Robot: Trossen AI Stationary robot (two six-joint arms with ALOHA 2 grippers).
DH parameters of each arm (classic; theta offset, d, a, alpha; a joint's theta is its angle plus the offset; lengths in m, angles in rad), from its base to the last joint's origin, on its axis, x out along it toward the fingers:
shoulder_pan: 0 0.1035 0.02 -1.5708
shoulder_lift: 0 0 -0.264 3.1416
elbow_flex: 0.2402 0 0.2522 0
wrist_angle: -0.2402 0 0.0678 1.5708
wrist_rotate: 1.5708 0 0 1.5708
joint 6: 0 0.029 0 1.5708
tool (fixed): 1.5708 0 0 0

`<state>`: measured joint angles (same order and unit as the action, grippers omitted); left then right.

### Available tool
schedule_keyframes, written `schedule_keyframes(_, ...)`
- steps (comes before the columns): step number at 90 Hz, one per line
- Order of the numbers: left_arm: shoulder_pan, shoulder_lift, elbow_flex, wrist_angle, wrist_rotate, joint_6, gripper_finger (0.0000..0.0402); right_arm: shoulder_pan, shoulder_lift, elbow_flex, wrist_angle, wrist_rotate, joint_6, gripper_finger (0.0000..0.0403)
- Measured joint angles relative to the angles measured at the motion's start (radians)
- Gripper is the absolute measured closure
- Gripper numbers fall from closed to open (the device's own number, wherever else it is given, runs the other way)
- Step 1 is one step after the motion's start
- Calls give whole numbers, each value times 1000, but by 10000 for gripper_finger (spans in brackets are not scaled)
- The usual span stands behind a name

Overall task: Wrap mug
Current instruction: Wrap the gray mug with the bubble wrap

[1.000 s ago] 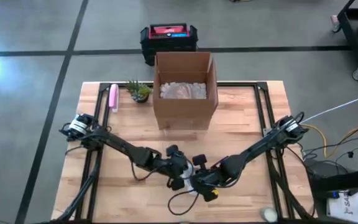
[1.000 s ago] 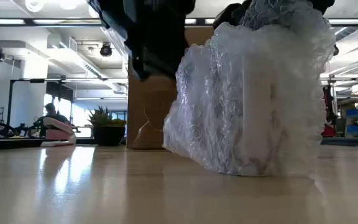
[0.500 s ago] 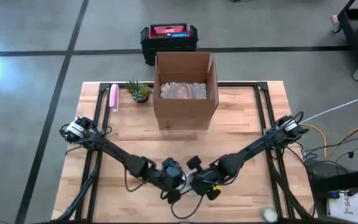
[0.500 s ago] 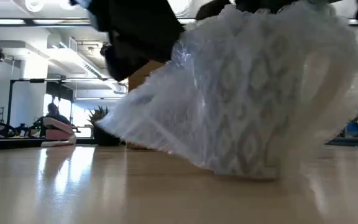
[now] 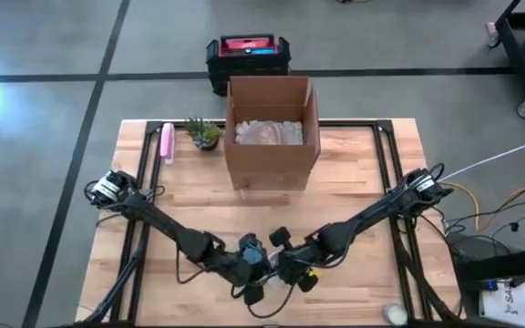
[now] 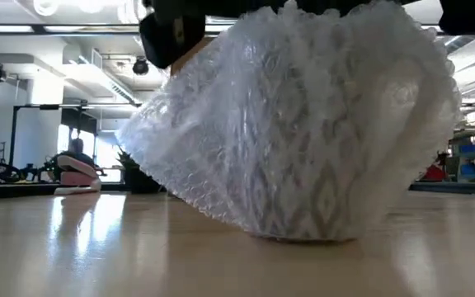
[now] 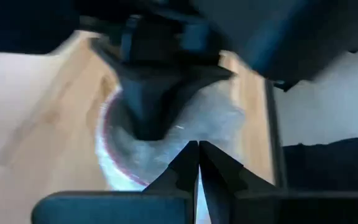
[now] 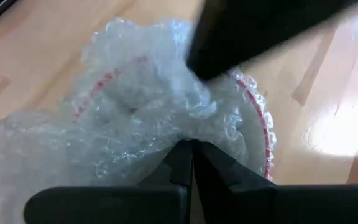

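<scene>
The mug, white with a grey diamond pattern and a red line at its rim, stands on its base near the table's near edge, bundled in clear bubble wrap. The wrap bunches over the mug's mouth and flares out to one side along the table. In the high view my left gripper and my right gripper meet over the bundle and hide most of it. Both are shut on the wrap. My left gripper pinches the bubble wrap over the mug's mouth between its two fingertips, coming from above and the table's left. The bundle rests on the table below it. My right gripper pinches the gathered wrap at the top of the bundle between its two fingers, slanting down from the table's right. Several crumpled layers run into the fingers.
An open cardboard box with wrap inside stands at the far middle. A small plant and a pink object sit left of it. A white roll lies at the near right corner. A black and red case stands on the floor beyond.
My left gripper has gone toward the table's near edge and my right gripper a little toward the left, closing in over the bundle. The wrapped mug has slid toward the near edge, and the wrap's loose side has spread out along the table.
</scene>
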<state>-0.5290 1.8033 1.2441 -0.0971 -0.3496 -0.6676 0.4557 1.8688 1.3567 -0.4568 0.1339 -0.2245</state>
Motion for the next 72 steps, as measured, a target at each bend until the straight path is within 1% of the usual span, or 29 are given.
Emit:
schedule_keyframes(10, 22, 28, -16, 2, 0, -3, 402, 0, -2, 2, -2, 0, 23, 403)
schedule_keyframes(16, 28, 41, -18, 8, 0, -3, 402, 0, -5, 22, -41, -2, 48, 403)
schedule_keyframes(32, 34, 51, -18, 10, 0, -2, 402, 8, -61, 151, -276, -4, 183, 403)
schedule_keyframes(40, 34, 51, -18, 8, 0, 1, 402, 22, -87, 180, -376, -11, 251, 403)
schedule_keyframes(53, 34, 52, -18, 8, 0, 1, 401, 71, -114, 179, -375, -91, 317, 403)
schedule_keyframes(64, 35, 52, -19, 6, 0, 1, 402, 121, -100, 154, -377, -92, 337, 403)
schedule_keyframes(72, 35, 52, -20, 10, 0, 1, 401, 142, -83, 134, -386, -89, 317, 403)
